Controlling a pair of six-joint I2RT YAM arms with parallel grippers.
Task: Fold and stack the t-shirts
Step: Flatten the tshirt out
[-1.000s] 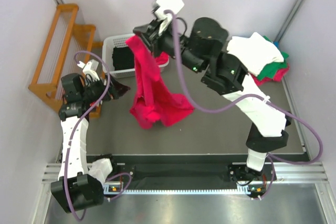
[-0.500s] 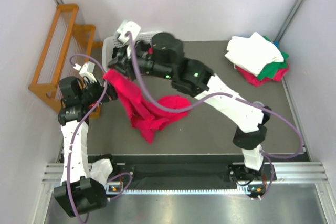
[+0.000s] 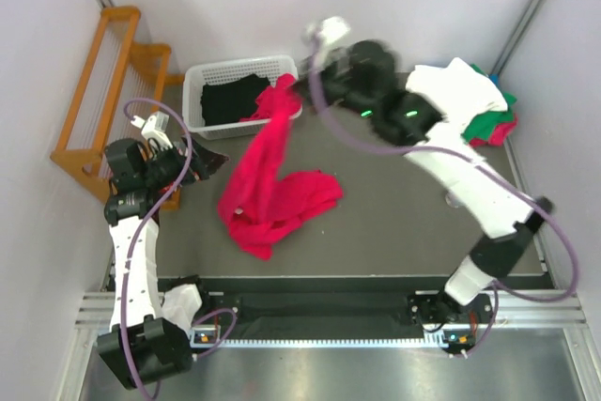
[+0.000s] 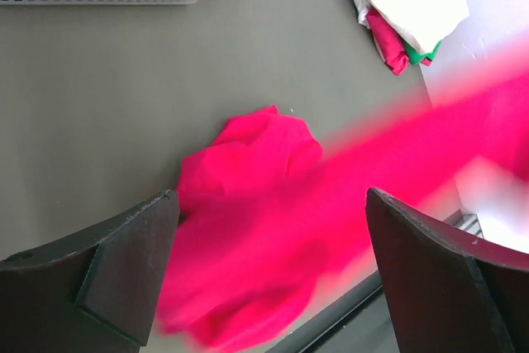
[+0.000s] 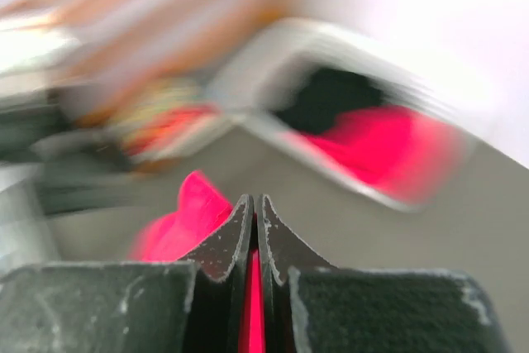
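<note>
A crimson-red t-shirt [image 3: 272, 190] hangs from my right gripper [image 3: 291, 91] by the basket's right corner, its lower part crumpled on the dark table. In the right wrist view the right gripper [image 5: 256, 201] is shut, with red cloth [image 5: 252, 324] pinched between the fingers. My left gripper [image 3: 205, 161] is open at the left, apart from the shirt. In the left wrist view the left gripper [image 4: 271, 197] frames the blurred red t-shirt [image 4: 248, 196]. A stack of folded white, green and red t-shirts [image 3: 465, 100] lies at the back right.
A white lattice basket [image 3: 197, 77] at the back left holds a black garment [image 3: 230, 98]. An orange wooden rack [image 3: 103, 91] stands off the table's left side. A small clear cup [image 3: 453, 198] sits by the right arm. The table's front rail [image 3: 329, 284] runs along the near edge.
My right arm has swung from the left back to the right and higher, drawing the red t-shirt up into a long strip. The left arm has stayed in place.
</note>
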